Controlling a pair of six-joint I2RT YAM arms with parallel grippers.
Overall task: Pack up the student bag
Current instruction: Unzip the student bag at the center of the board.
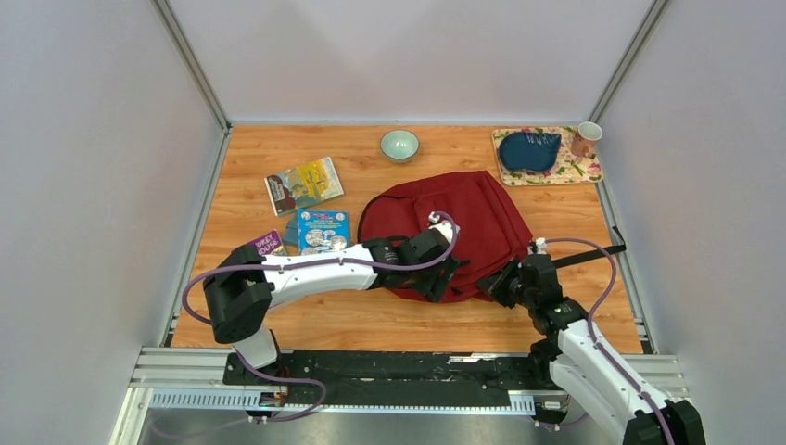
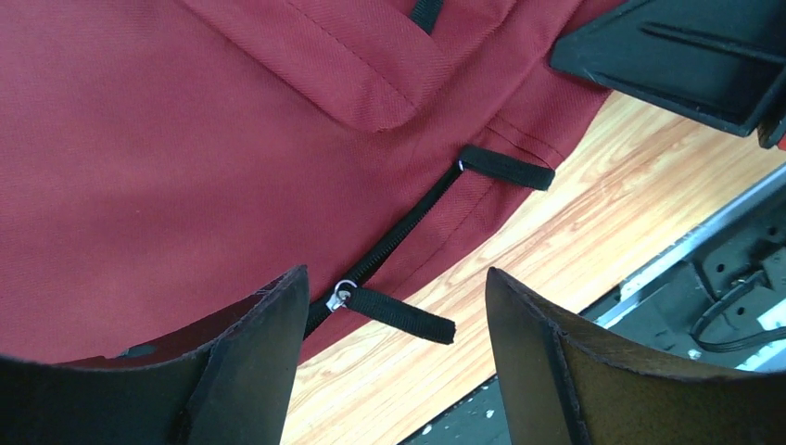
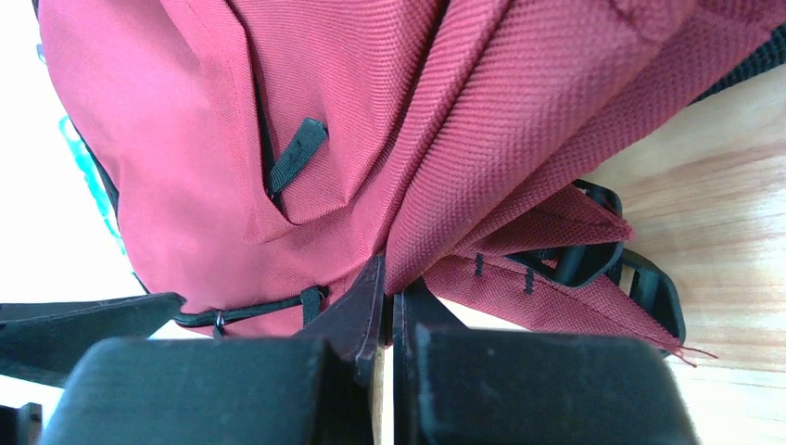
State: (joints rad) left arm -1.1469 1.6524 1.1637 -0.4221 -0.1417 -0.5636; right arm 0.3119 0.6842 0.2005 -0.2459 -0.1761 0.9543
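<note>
— Where's the student bag [image 1: 473,209]?
— At my fingertips. My left gripper [image 2: 397,283] is spread wide, with the zipper pull [image 2: 400,315] between its fingers. My right gripper [image 3: 389,292] is clamped on a fold of the bag's red fabric.

books [image 1: 304,185] left of student bag [image 1: 473,213], bowl [image 1: 399,145] behind, open table [image 1: 567,211] right

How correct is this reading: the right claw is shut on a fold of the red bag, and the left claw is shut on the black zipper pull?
One part is wrong. The left claw is open: in the left wrist view its fingers stand apart, and the zipper pull lies in the gap between them, not gripped. The right claw is indeed shut on a fold of the student bag.
</note>
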